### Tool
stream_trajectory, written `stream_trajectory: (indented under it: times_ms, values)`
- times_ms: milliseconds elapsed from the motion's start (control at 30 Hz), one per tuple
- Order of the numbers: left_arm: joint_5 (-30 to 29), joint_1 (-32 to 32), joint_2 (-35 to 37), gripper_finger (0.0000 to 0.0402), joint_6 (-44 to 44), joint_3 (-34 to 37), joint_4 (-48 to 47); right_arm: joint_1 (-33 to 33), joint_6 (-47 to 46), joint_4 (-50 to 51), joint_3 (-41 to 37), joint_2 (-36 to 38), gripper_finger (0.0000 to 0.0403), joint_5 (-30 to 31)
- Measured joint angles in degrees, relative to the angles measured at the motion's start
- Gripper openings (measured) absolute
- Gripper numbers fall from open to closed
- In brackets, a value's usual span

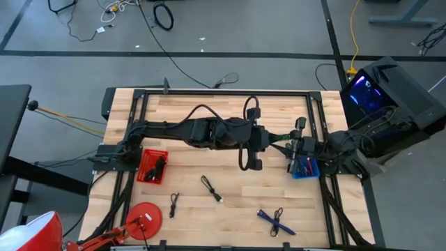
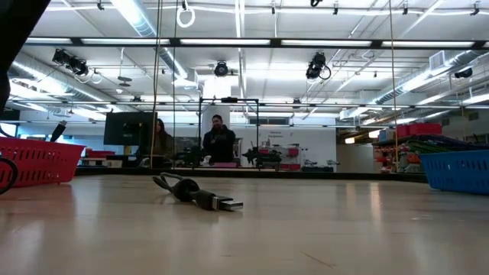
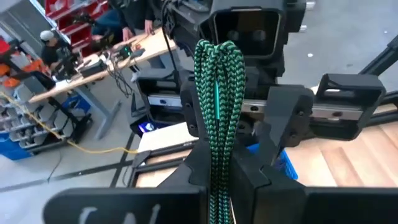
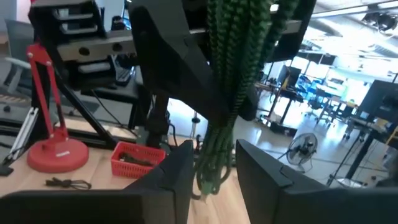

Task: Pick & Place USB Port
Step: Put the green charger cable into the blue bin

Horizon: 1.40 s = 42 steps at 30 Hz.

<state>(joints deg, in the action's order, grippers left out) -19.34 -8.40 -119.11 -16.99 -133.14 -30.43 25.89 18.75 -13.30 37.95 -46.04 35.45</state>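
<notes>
Between red basket [image 1: 152, 166] of cables and blue basket [image 1: 304, 169], left gripper [image 3: 225, 177] clamps green cable [image 3: 217, 93]; right gripper [image 4: 211, 171] open around it.

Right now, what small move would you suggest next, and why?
Probably have the right gripper secure the green cable before the left gripper lets go: the left is shut on it, its loop hangs at the right gripper, and the blue basket is close by.
</notes>
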Motion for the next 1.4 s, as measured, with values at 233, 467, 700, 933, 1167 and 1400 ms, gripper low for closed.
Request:
stream_trajectory:
  times_ms: [233, 467, 700, 933, 1167, 1400]
  values:
    - [3.7, -0.1, 0.0, 0.0029, -1.4, 0.0, 3.5, -0.1, 1.5, -2.1, 0.0, 0.0, 0.0121, -0.5]
    - [7.8, -0.5, 0.0, 0.0029, -2.4, 0.0, 6.3, -3.3, 0.6, -5.5, 0.0, -1.1, 0.0121, -7.6]
    - [8.0, -0.6, 0.0, 0.0029, -2.3, 0.0, 6.3, -5.6, 0.0, -8.2, 0.0, -3.6, 0.01, -11.1]
    - [7.3, -0.2, 0.0, 0.0023, -1.4, 0.1, 4.3, -6.2, 0.6, -7.5, 0.0, -4.1, 0.0017, -9.8]
    - [2.3, -0.2, 1.7, 0.0111, -0.4, 0.1, -4.9, -6.2, -4.6, 4.4, -0.1, 1.1, 0.0011, -0.3]
    - [-2.3, -0.2, 6.3, 0.0154, 4.6, 0.0, -17.5, -4.6, -19.9, 25.5, 0.0, 9.4, 0.0011, 5.0]
